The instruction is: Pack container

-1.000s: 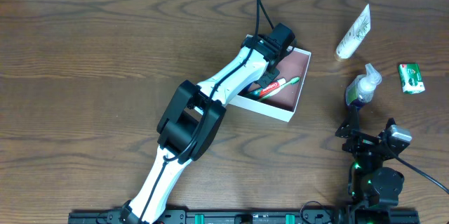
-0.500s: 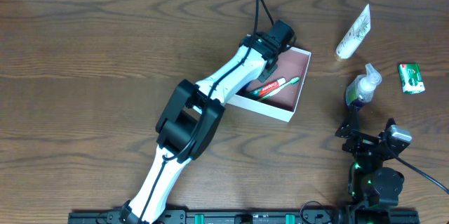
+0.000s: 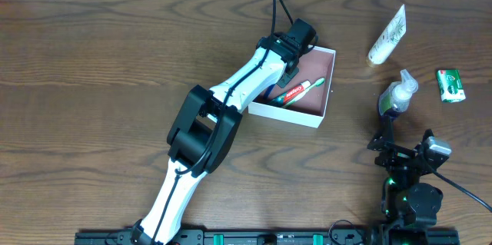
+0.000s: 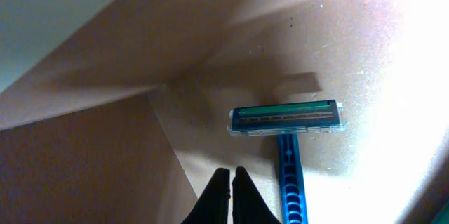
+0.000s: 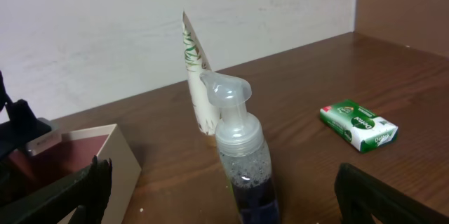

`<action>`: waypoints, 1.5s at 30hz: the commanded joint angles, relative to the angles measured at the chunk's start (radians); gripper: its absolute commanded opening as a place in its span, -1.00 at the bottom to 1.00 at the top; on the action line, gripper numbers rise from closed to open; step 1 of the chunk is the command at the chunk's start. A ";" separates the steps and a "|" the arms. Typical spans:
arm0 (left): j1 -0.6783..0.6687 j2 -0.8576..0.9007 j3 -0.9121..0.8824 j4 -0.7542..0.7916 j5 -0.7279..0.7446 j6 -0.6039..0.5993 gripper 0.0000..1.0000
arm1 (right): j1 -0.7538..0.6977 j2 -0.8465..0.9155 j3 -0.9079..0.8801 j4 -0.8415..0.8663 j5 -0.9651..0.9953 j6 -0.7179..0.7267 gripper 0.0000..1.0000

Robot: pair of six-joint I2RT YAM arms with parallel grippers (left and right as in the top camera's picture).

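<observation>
The container, a white-walled box with a dusty pink inside, sits at mid-table. It holds a red toothpaste tube, a green toothbrush and a blue razor. My left gripper reaches into the container's far left corner. In the left wrist view it is shut and empty, just left of the razor's handle and close to the inner wall. My right gripper is open, with a clear pump bottle of dark liquid standing just beyond its fingertips, untouched. The container's corner also shows in the right wrist view.
A white tube stands at the far right, with a green soap box to its right. Both show behind the bottle in the right wrist view, the tube upright and the soap box flat. The pump bottle stands right of the container.
The left gripper has moved a little toward the far left, and the container has shifted and turned slightly with it. The right arm has not moved.
</observation>
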 commanded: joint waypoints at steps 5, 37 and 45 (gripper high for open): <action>0.002 -0.003 -0.040 -0.006 0.048 -0.052 -0.88 | 0.016 -0.006 -0.002 -0.004 0.007 -0.016 0.98; -0.054 -0.065 -0.022 0.034 0.137 0.076 -0.88 | 0.016 -0.006 -0.002 -0.004 0.008 -0.016 0.99; -0.053 -0.148 -0.021 0.093 0.047 0.064 -0.88 | 0.016 -0.006 -0.002 -0.004 0.008 -0.016 0.99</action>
